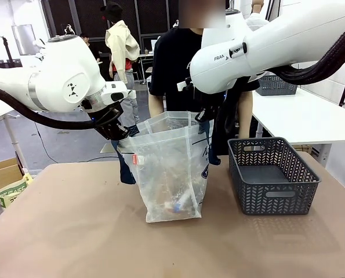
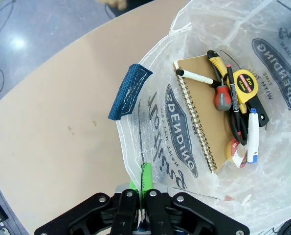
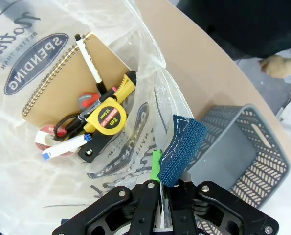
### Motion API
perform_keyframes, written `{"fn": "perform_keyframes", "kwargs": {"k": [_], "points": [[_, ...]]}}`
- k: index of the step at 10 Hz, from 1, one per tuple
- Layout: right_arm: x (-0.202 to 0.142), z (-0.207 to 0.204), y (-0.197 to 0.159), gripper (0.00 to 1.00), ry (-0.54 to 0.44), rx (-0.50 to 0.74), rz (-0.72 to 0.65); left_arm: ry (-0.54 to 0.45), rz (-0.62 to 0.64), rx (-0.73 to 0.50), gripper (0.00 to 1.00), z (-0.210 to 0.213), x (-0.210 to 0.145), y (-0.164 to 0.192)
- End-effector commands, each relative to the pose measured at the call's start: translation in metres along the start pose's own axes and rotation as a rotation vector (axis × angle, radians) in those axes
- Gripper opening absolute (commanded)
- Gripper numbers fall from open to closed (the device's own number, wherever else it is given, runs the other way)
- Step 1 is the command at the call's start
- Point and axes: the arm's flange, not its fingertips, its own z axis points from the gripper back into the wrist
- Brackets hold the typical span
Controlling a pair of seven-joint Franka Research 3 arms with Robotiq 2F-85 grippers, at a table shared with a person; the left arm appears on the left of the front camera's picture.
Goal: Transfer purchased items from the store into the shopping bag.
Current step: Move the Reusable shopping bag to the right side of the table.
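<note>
While both grippers pinched opposite sides of its rim, the shopping bag (image 1: 169,174) stood upright on the tan table (image 1: 68,231), its mouth spread wide between them. Seen from the front, the left gripper (image 1: 119,133) met the bag on the robot's left and the right gripper (image 1: 202,116) on its right, each at the level of the top edge. The left wrist view showed that gripper's fingers closed together on the translucent film of the rim, a green pad (image 2: 146,175) pressed against the plastic, with one navy strap handle (image 2: 129,92) hanging outside the bag a little beyond. In the right wrist view the other gripper's fingers were likewise closed on the rim. A second strap (image 3: 182,147) lay bunched right against them, though whether it was caught between the pads too I could not tell. Down in the bag lay a brown spiral notebook (image 2: 201,105), a white marker (image 2: 196,77) across its corner, a yellow tape measure (image 2: 245,83), a red-handled screwdriver (image 2: 222,97), a white-and-blue pen (image 2: 253,137) and a roll of tape (image 2: 236,152) — all heaped together at the bottom. The store basket (image 1: 276,200), dark grey with lattice sides, stood on the table near the bag on the robot's right, not touching it. A person (image 1: 172,63) in a black top stood at the far edge, behind the bag.
</note>
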Motion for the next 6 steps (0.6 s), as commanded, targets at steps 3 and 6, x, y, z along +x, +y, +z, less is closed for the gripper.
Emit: {"fn": "perform_keyframes", "kwargs": {"k": [3,6], "points": [[-0.0019,-0.0014,-0.0015,0.0,0.005,0.0,-0.005,0.0,-0.007,0.012,0.0,0.0014,-0.0001,0.0016],[-0.0019,-0.0014,-0.0015,0.0,0.005,0.0,-0.005,0.0,-0.007,0.012,0.0,0.0014,-0.0001,0.0016]]}}
